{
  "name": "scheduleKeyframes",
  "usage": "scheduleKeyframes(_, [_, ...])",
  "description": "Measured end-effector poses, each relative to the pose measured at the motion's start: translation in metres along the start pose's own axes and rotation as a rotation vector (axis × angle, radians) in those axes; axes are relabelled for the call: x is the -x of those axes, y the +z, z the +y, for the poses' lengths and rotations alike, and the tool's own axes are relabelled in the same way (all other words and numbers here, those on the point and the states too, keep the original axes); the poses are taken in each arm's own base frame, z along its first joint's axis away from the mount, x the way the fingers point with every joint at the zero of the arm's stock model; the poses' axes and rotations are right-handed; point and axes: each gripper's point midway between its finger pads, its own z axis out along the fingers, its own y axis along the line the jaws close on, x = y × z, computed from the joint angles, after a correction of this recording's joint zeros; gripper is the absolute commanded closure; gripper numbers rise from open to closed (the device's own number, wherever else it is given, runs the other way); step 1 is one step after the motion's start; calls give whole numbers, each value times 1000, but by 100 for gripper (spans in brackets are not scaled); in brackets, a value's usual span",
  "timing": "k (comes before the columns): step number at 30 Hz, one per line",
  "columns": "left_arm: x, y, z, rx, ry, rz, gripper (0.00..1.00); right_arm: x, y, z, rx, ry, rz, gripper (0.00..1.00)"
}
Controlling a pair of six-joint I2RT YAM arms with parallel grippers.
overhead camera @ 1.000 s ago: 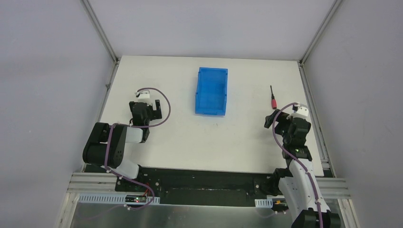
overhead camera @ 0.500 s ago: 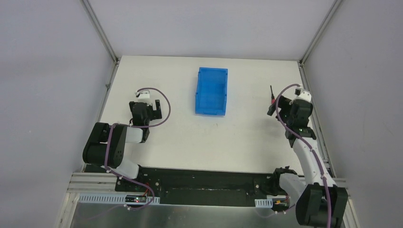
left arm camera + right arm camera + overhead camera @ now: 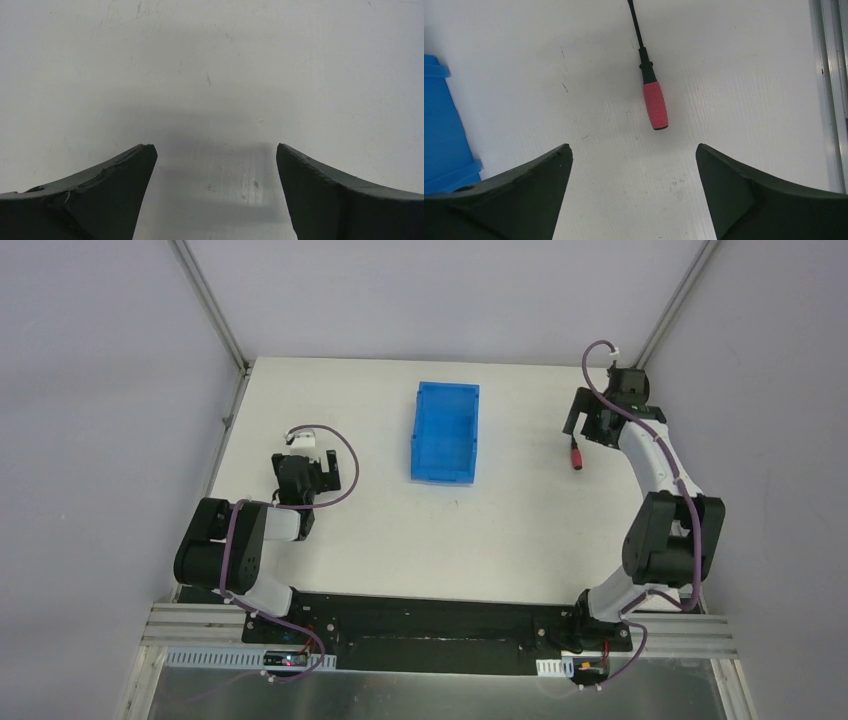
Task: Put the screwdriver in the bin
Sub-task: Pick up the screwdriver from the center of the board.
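The right gripper [image 3: 634, 152] hangs over the table [image 3: 520, 530] with its jaws spread wide and nothing between them. The screwdriver [image 3: 655, 105] lies flat on the table just ahead of the jaws, touching neither finger and roughly in line with the gap. Its red handle is the nearer end and its black shaft runs away from the gripper. The shaft's tip is cut off by the top edge of the right wrist view. From above, the gripper's body covers the shaft, so only the handle shows there. The bin [image 3: 445, 430] stands well to the left of the screwdriver, mid-table; the right wrist view catches only the near side of it. The left gripper [image 3: 212, 152] is likewise open, with bare table under it, near the left edge.
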Motion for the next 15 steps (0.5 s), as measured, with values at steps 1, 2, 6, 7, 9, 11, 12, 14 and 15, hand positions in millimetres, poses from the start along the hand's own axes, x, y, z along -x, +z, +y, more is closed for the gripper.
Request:
scheduleKeyframes(1, [0, 0, 0, 0, 0, 0, 1, 2, 4, 0, -5, -5, 16, 2])
scheduleKeyframes(2, [0, 0, 0, 0, 0, 0, 1, 3, 6, 0, -11, -11, 27, 2])
scheduleKeyframes(6, [0, 0, 0, 0, 0, 0, 1, 13, 14, -1, -29, -38, 59, 2])
scheduleKeyframes(7, [0, 0, 0, 0, 0, 0, 1, 16, 14, -1, -31, -45, 61, 2])
scheduleKeyframes(9, [0, 0, 0, 0, 0, 0, 1, 24, 18, -1, -36, -58, 61, 2])
scheduleKeyframes(11, [0, 0, 0, 0, 0, 0, 1, 28, 21, -2, -42, -71, 67, 2])
scheduleKeyframes(12, [0, 0, 0, 0, 0, 0, 1, 29, 24, -2, -45, -76, 71, 2])
scheduleKeyframes(14, [0, 0, 0, 0, 0, 0, 1, 30, 29, -2, -50, -89, 88, 2])
scheduleKeyframes(15, [0, 0, 0, 0, 0, 0, 1, 31, 33, -2, -52, -95, 96, 2])
